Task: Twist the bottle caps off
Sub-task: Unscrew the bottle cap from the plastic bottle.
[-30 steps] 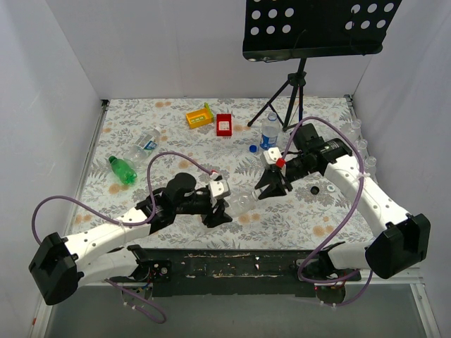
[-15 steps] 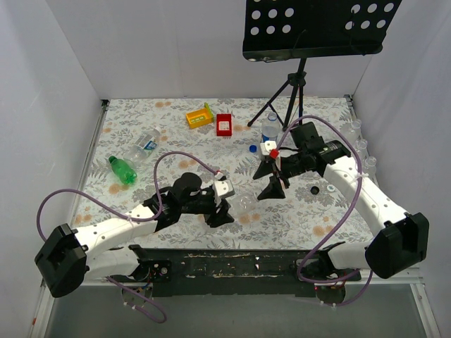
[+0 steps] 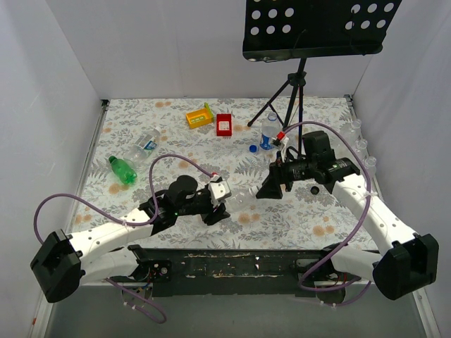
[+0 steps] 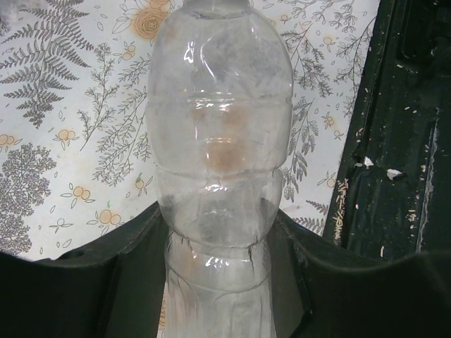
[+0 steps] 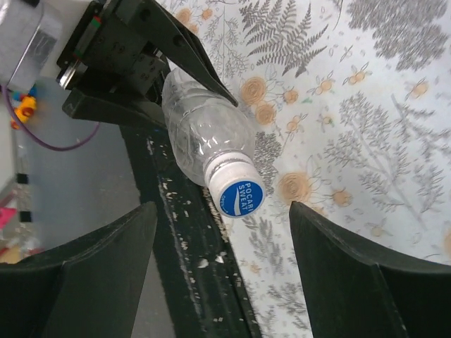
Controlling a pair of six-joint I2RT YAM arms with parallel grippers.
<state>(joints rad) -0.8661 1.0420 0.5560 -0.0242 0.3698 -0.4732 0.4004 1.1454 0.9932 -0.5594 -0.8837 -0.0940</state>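
The left gripper [image 3: 217, 210], close to the near edge of the floral table [image 3: 310, 218], is closed on the body of a clear bottle [image 4: 218, 141] whose neck points right. The bottle's blue Pocari Sweat cap [image 5: 241, 197] is screwed on. It sits between the spread fingers [image 5: 352, 282] of the right gripper [image 3: 271, 189] and touches neither. Farther back, a loose blue cap [image 3: 253, 148] lies beside an upright labelled bottle [image 3: 270, 130]. A green bottle [image 3: 123, 170] lies at the left.

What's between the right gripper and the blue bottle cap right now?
Nothing. The right wrist view shows the blue cap framed by the open fingers of the right gripper, untouched, with the clear bottle's body and the left gripper's fingers behind it.
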